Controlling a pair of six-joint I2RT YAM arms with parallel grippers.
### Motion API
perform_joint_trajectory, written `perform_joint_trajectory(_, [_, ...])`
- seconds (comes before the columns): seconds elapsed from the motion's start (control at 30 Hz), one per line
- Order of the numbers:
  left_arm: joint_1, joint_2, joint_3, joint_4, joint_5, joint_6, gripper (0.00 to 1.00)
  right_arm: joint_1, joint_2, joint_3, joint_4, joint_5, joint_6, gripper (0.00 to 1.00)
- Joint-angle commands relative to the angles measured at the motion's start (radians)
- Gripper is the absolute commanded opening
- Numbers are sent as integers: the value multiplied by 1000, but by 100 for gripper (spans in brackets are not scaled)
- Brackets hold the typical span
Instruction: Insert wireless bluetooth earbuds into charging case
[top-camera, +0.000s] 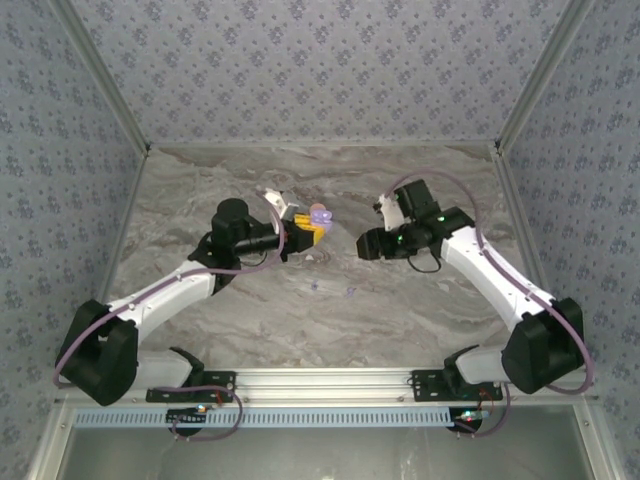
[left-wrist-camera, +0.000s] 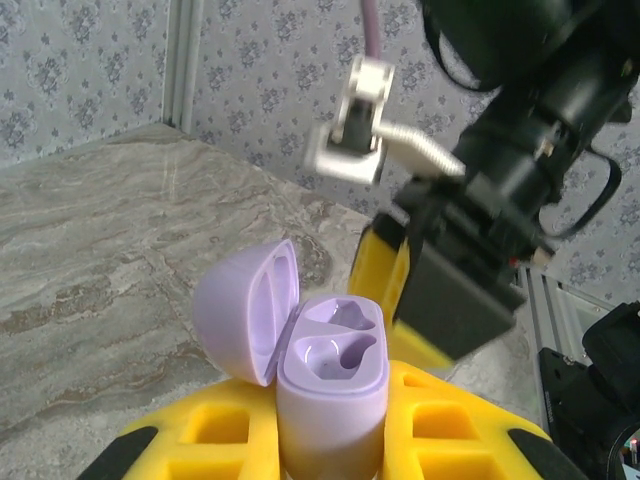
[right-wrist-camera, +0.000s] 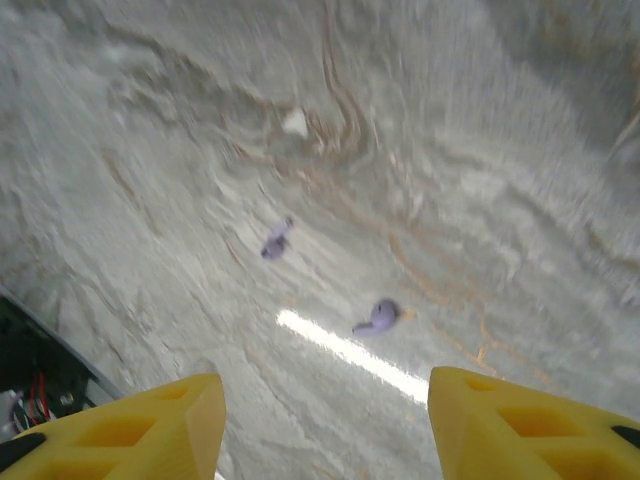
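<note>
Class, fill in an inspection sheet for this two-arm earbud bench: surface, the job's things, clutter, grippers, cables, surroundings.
Surface: grey marbled table top, with a streak of glare in the right wrist view.
Job's things: lilac charging case, lid open, both wells empty; two earbuds lie apart on the table.
Clutter: one small white fleck and a round pinkish disc, too blurred to identify.
Grippers: left gripper shut on the charging case; right gripper open, empty, above the earbuds.
Cables: lilac cables loop along both arms, off the work area.
Surroundings: floral-patterned walls on three sides; metal rail at the near edge.
</note>
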Motion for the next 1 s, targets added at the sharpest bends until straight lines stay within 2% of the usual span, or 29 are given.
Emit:
perform_joint_trajectory(0.0, [3, -47, -21, 36, -20, -20, 20, 38, 26, -53, -2, 39, 73, 58])
perform_joint_trajectory(0.23, [-13, -101, -33, -50, -39, 14, 20, 103, 104, -143, 124, 124, 289, 54])
perform_joint_trajectory(0.43, [-23, -113, -42, -70, -52, 24, 20, 139, 178, -158, 194, 167, 389, 48])
perform_joint_trajectory(0.8, [-33, -115, -50, -75, -61, 32, 21, 203, 294, -145, 203, 233, 473, 44])
perform_joint_trajectory(0.97, [-34, -118, -52, -78, -61, 36, 21, 217, 340, -130, 215, 216, 472, 42])
